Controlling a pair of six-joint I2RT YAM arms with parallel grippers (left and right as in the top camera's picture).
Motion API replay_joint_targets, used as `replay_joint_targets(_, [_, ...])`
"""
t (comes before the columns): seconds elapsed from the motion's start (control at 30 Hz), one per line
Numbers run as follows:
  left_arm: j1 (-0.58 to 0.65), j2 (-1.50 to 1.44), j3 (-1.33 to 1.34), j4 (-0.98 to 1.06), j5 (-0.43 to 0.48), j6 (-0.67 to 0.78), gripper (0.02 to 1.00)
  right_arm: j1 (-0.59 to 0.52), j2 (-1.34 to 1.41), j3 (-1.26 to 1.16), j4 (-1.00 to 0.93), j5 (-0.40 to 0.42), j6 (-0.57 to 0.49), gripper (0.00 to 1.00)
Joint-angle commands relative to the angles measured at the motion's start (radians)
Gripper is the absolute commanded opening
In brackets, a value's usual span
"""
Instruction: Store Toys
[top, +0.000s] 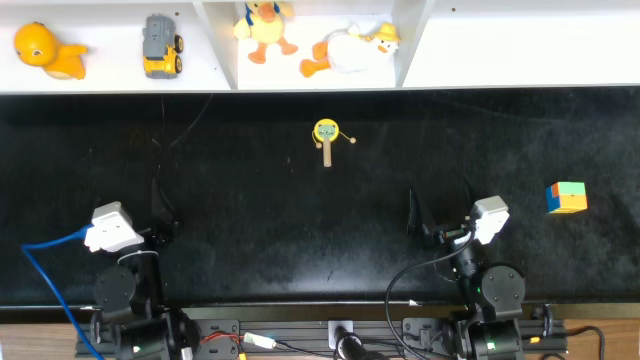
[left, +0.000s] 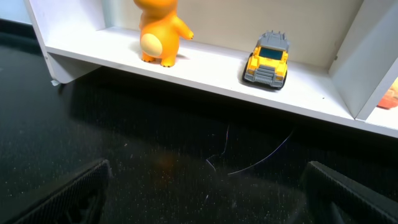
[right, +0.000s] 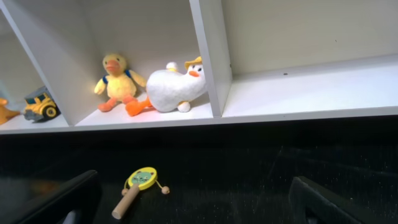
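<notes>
The tabletop (top: 250, 200) is matt black and faintly scratched, the shelf (right: 298, 87) smooth white. The yellow duck (right: 116, 81) and white duck (right: 174, 88) are plush cloth, the orange figure (left: 160, 31) and toy truck (left: 267, 59) glossy plastic, and the rattle (right: 135, 190) is wood-handled.

A black matte counter (top: 250, 200) takes up most of the top view. Its surface is dusted with pale specks and marked by thin, light scratches (left: 249, 158). Along its far edge stands a white shelf unit (top: 520, 45) with a smooth painted finish, and its bottom board sits raised above the counter. White upright dividers (top: 222, 40) split it into side-by-side compartments, one seen edge-on in the right wrist view (right: 211, 56). Behind the compartments is a plain cream back panel (right: 311, 31). Even, soft light falls from above, and a narrow shadow lies on the counter under the shelf's front lip (left: 205, 102). A brown wood-grain strip (top: 610, 335) shows beyond the counter's near edge.
</notes>
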Motion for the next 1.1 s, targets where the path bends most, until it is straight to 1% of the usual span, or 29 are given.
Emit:
replay_joint_targets(0.03, [0.006,-0.011,-0.001,-0.003,0.003,0.003,0.998,0.004,-0.008,-0.013,0.005,0.011,0.007,0.996])
replay_joint_targets(0.83, [0.006,-0.011,-0.001,-0.003,0.003,0.003,0.998,0.004,-0.008,-0.013,0.005,0.015,0.007,0.993])
replay_joint_targets(0.93, [0.006,-0.011,-0.001,-0.003,0.003,0.003,0.998,0.004,-0.008,-0.013,0.031,0.010,0.009,0.993])
replay_joint_targets(1.03, [0.006,-0.011,-0.001,-0.003,0.002,0.003,0.998,0.005,-0.008,-0.013,0.042,-0.032,0.053,0.996])
replay_joint_targets(1.1, [0.006,-0.011,-0.001,-0.003,0.003,0.003,0.998,0.005,-0.008,-0.013,0.038,-0.031,0.081,0.996])
